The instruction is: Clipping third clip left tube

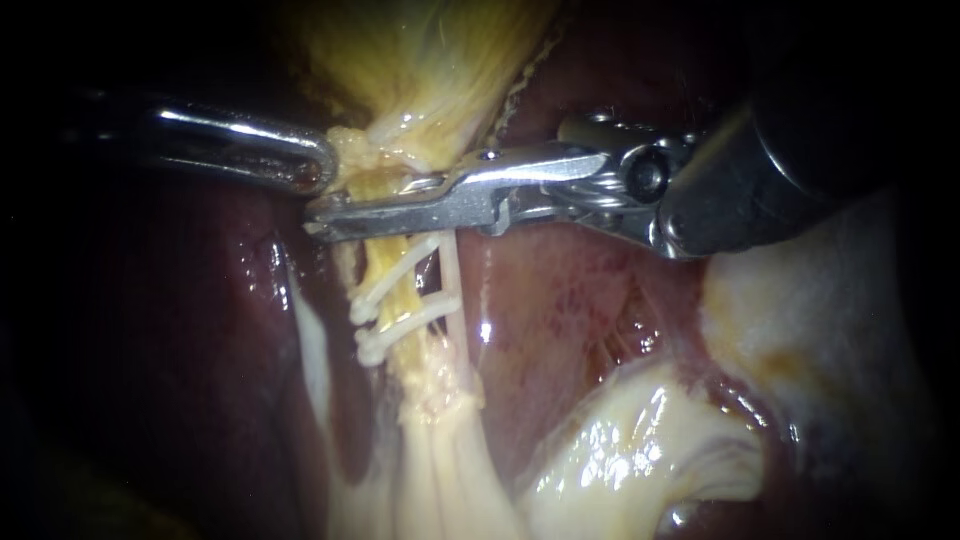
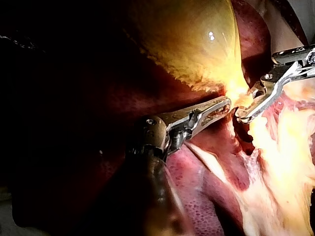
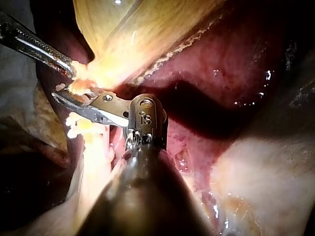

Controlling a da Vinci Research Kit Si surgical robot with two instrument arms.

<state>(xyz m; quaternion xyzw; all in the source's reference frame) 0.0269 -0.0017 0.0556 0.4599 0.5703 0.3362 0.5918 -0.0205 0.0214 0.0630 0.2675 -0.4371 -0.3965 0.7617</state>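
1. The left tube (image 1: 385, 290) is the yellow strand that runs down from the gallbladder (image 1: 430, 70). It carries the upper clip (image 1: 395, 275), and the lower clip (image 1: 405, 325) sits just beyond that, on the side away from the gallbladder. Both clips are white and lie across the tube.
2. The right instrument (image 1: 345, 212) crosses the tube just on the gallbladder side of the upper clip. One jaw lies in front of the tube and the other seems to pass behind it. The jaws are still open, with the tube between them but not yet pinched. I judge this is where the third clip is meant to sit, close to the upper clip but apart from it. No clip can be made out inside the jaws.
3. The left instrument (image 1: 318, 165) is a little further from the upper clip, on the gallbladder side. Its jaws are closed on a clump of tissue at the gallbladder's narrow end. That hold probably pulls the tube taut and straight, so the right instrument can cross it squarely.
4. The liver (image 1: 570, 300) lies behind and to either side of the upper clip, dark red and wet. Nothing is touching it.
5. The main risk, in my judgement, is the jaws closing over the upper clip or catching the paler strand beside it.
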